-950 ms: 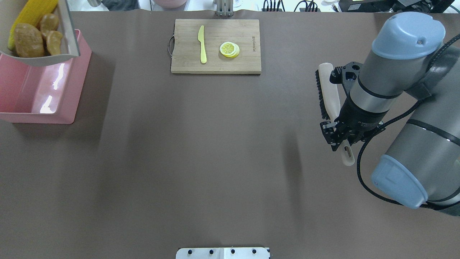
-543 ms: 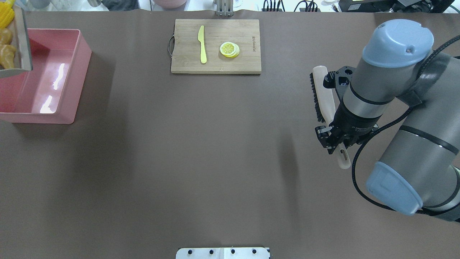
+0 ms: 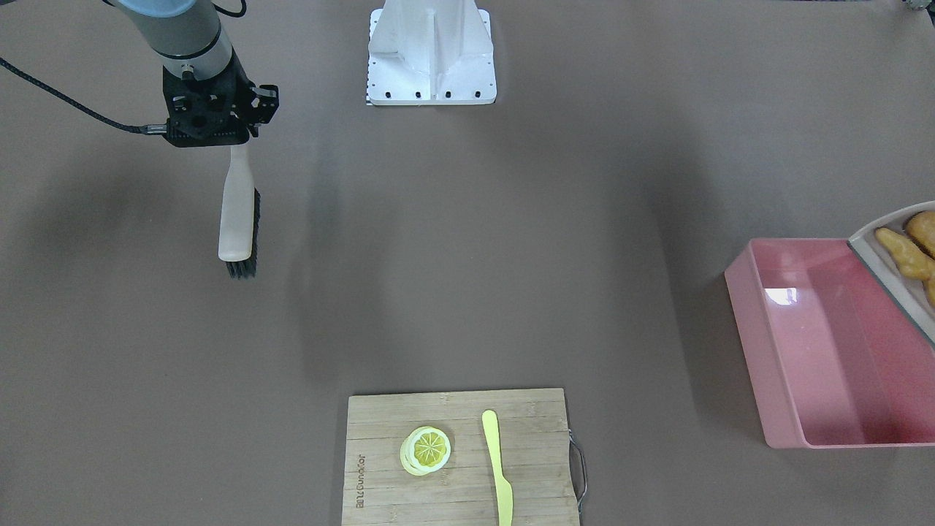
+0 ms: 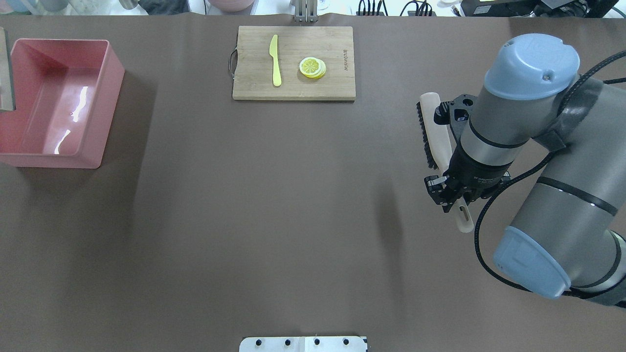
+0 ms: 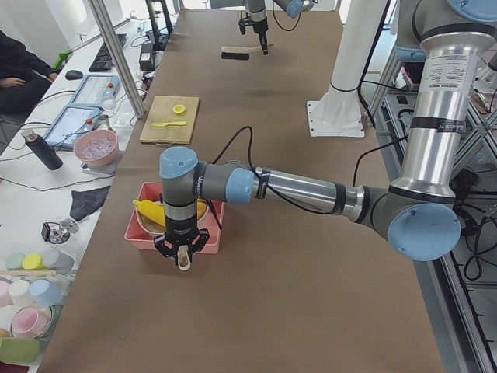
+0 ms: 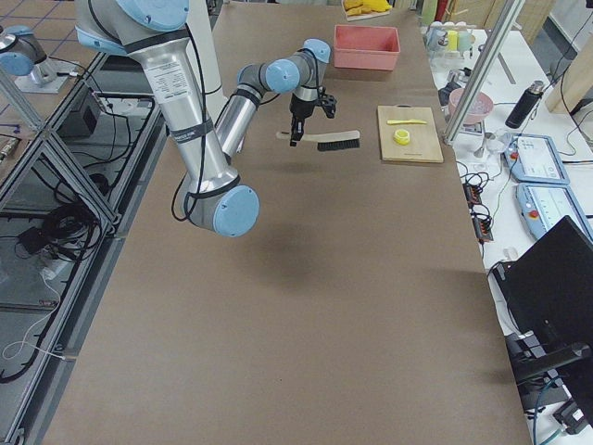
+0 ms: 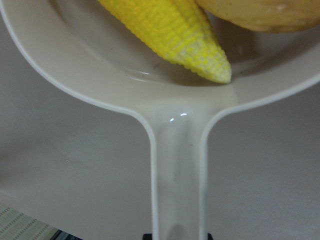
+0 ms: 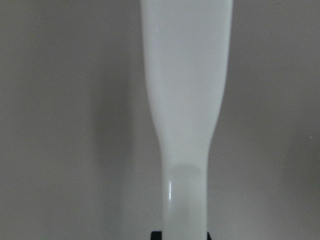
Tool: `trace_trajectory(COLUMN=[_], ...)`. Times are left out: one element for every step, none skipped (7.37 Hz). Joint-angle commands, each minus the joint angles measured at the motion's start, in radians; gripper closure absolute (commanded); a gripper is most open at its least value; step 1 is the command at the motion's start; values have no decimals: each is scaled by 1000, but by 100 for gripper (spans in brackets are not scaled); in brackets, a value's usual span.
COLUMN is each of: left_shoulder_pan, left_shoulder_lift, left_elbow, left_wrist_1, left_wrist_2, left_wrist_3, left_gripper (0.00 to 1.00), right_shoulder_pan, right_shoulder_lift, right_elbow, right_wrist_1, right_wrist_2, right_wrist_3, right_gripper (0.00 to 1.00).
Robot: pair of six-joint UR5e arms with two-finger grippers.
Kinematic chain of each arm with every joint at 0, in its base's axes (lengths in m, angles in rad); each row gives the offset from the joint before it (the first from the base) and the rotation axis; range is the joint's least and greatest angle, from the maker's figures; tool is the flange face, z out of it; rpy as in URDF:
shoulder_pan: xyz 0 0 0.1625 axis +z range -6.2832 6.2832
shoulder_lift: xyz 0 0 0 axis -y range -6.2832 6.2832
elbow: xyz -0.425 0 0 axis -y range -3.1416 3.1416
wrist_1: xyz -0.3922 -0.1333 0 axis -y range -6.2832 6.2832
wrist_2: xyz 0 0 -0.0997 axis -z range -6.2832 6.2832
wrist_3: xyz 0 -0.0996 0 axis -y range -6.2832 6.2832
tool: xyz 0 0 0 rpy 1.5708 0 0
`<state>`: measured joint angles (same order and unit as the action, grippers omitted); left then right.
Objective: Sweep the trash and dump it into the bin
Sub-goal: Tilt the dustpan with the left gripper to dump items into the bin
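Observation:
The trash lies in a beige dustpan (image 7: 100,85): a yellow corn cob (image 7: 175,35) and a brown potato (image 7: 265,12) show in the left wrist view. A tan ginger root (image 3: 902,256) shows in the front-facing view. My left gripper (image 5: 183,250) is shut on the dustpan's handle (image 7: 177,165) and holds the pan above the outer side of the pink bin (image 4: 110,98). The bin's floor is bare. My right gripper (image 4: 452,193) is shut on the handle of a black-bristled brush (image 4: 430,124), held well above the table at the right.
A wooden cutting board (image 4: 337,83) at the table's far edge carries a pale yellow knife (image 4: 275,61) and a lemon slice (image 4: 312,67). The white robot base (image 3: 431,51) stands at the near edge. A person sits beside the table end (image 5: 19,66).
The dustpan with the trash has moved left, almost out of the overhead view, uncovering the bin. My right arm with the brush has shifted slightly left and toward the robot.

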<state>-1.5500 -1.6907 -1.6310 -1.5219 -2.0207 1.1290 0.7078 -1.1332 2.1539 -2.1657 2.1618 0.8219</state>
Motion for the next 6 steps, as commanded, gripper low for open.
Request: trace_trajectory(left_shoulder_pan=[1, 2, 8, 18, 42, 63], left_shoulder_lift=[-3, -4, -7, -12, -15, -15], left_elbow=[0, 0, -4, -4, -13, -27], left_wrist_1=[2, 2, 3, 6, 9, 12], left_wrist_2=[100, 130, 193, 203, 233, 265], left_wrist_3=[3, 2, 2, 0, -3, -9], left_gripper=[100, 100, 100, 100, 100, 100], right_shoulder_pan=[-1, -1, -2, -2, -2, -2], right_shoulder_lift=[-2, -3, -2, -2, -3, -3], right_elbow=[-2, -2, -3, -2, -2, -3], right_wrist_1=[1, 1, 1, 1, 1, 3], right_wrist_2=[0, 0, 0, 0, -2, 0], right_wrist_3=[-3, -7, -10, -10, -12, -12], right_gripper=[100, 100, 100, 100, 100, 100])
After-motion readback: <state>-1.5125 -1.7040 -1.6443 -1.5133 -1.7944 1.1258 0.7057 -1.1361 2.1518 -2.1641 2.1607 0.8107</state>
